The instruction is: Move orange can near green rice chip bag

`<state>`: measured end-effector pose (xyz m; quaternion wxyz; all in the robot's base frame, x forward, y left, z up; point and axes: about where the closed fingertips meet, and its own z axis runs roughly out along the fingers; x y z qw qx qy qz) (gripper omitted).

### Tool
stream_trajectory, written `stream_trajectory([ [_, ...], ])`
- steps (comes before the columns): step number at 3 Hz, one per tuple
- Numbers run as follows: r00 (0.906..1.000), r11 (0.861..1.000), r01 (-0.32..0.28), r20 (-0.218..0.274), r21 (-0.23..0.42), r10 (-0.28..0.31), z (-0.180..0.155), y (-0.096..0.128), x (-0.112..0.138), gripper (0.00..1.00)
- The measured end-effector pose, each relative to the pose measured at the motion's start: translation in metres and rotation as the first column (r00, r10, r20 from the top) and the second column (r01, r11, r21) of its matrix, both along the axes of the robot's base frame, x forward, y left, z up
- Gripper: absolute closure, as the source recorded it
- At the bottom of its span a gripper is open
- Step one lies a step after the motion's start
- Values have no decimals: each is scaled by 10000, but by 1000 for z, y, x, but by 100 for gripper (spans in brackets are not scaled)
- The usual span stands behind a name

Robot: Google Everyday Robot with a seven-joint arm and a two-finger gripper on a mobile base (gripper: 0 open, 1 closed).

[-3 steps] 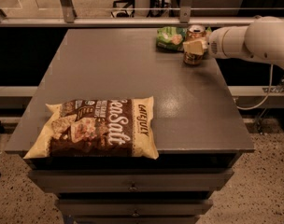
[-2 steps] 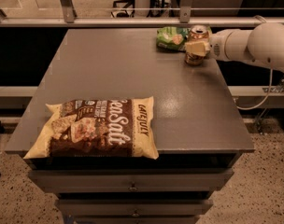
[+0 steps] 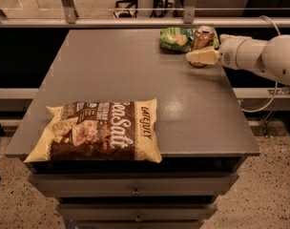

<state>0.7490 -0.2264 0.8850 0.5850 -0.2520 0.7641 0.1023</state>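
Observation:
The orange can stands upright at the table's far right, touching or almost touching the right end of the green rice chip bag. My gripper reaches in from the right on a white arm. Its jaws are open around the can. The near finger crosses in front of the can's lower part and leaves its base in view. The far finger shows just right of the can.
A large brown and yellow "Sea Salt" chip bag lies at the front left of the grey table. Drawers sit below the front edge. A rail and posts run behind the table. A cable hangs at the right.
The near finger has shifted toward the camera, away from the can's side, and the jaws have widened. The can stays upright by the green bag.

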Motion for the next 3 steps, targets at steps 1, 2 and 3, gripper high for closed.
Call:
stream_trajectory([
  [1,9966,9977,-650,491,-188,659,8,-5,-14,0],
  [2,9867,9898,-1377,819,-378,1404,16,-20,-43,0],
  [3,9752,9802,-1924,1023,-458,1962,21,-35,-69,0],
])
